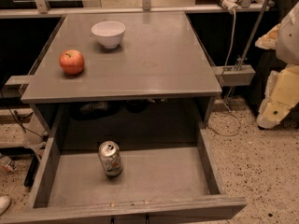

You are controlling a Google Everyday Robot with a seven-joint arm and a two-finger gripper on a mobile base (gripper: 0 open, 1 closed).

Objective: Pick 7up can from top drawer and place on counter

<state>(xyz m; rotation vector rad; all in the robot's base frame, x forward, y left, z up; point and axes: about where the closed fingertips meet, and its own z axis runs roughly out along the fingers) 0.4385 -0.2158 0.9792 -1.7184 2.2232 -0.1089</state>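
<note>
At the left side of the grey table (159, 64) sits a red apple (71, 62), near the left edge. To its right and farther back stands a white bowl (108, 34), upright, apart from the apple.

Below the table's thick front edge, the top drawer (44, 171) is pulled out, its low side walls and flat front panel in view. The 7up can (110, 159) stands inside it on the drawer floor, left of the middle, upright, with its pull-tab top facing up. It touches neither side wall, and nothing else lies in the drawer with it.

Right of the table, a white cable (232, 29) hangs down from the back rail toward the speckled floor (261, 171). Farthest right, the pale cream end effector (275, 104) hangs over the floor beside the table's right side, well apart from the can and the drawer. It is wide open, and it grips nothing that can be seen.
</note>
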